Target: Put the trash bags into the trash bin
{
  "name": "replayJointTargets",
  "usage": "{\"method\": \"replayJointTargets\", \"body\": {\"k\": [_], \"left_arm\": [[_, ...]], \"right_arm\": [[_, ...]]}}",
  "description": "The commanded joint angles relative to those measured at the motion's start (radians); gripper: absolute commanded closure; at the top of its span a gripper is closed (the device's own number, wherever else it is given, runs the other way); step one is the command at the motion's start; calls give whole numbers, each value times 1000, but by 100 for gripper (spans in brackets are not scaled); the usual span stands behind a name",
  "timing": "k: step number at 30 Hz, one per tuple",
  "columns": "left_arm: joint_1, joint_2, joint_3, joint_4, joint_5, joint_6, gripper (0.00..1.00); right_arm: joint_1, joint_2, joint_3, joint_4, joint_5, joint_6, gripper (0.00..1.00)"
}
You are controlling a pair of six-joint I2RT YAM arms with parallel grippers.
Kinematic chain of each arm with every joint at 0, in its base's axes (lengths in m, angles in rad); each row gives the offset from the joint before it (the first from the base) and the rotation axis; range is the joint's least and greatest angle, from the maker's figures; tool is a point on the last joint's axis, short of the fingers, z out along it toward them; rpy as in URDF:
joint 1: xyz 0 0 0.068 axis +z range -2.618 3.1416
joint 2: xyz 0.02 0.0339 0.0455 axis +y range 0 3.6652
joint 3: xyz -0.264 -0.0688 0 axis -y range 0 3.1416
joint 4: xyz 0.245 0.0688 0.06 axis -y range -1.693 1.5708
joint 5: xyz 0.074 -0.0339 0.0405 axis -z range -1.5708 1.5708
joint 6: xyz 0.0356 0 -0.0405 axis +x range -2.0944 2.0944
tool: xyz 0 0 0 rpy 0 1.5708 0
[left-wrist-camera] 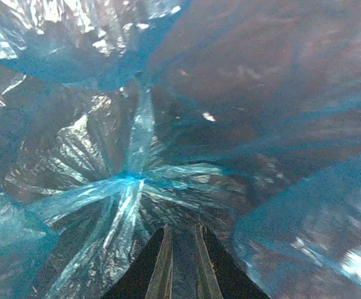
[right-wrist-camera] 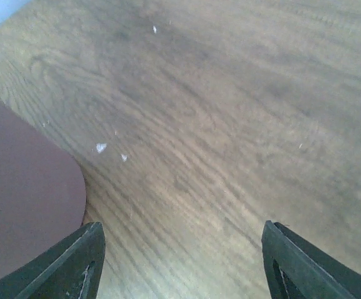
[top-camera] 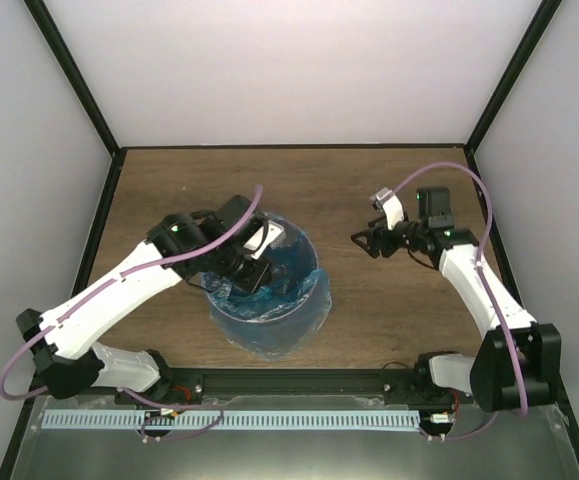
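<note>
Broadly, the counter (top-camera: 369, 190) lies under both hands. The bin (right-wrist-camera: 24, 212) shows in the right wrist view as a mauve wall off the left finger of the right hand (right-wrist-camera: 181, 227). The bag (top-camera: 269, 335) lines the bin and spills over its rim and down the outside. The left hand (top-camera: 254, 265) is dipped into the bin's mouth, with glossy blue film all around it. Just ahead of its fingertips (left-wrist-camera: 164, 255), the bag's creases gather into a knot-like seam. Its fingers are clenched to a narrow slit; whether any film is pinched there, I cannot tell. The right hand is released, fingers wide, holding nothing, over bare wood apart from the bin. A few white flecks (right-wrist-camera: 100, 147) lie ahead of its left finger.
</note>
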Motion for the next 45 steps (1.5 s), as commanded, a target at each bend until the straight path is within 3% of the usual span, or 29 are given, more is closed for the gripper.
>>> {"method": "replayJointTargets", "body": {"k": [1, 9, 45], "left_arm": [[-10, 65, -21, -40, -67, 13, 89], [-29, 173, -98, 12, -75, 45, 89], [-52, 313, -452, 301, 69, 78, 93]], "right_arm": [[-6, -101, -184, 146, -3, -4, 30], [-6, -130, -182, 142, -47, -5, 30], [-6, -120, -185, 136, -16, -37, 29]]}}
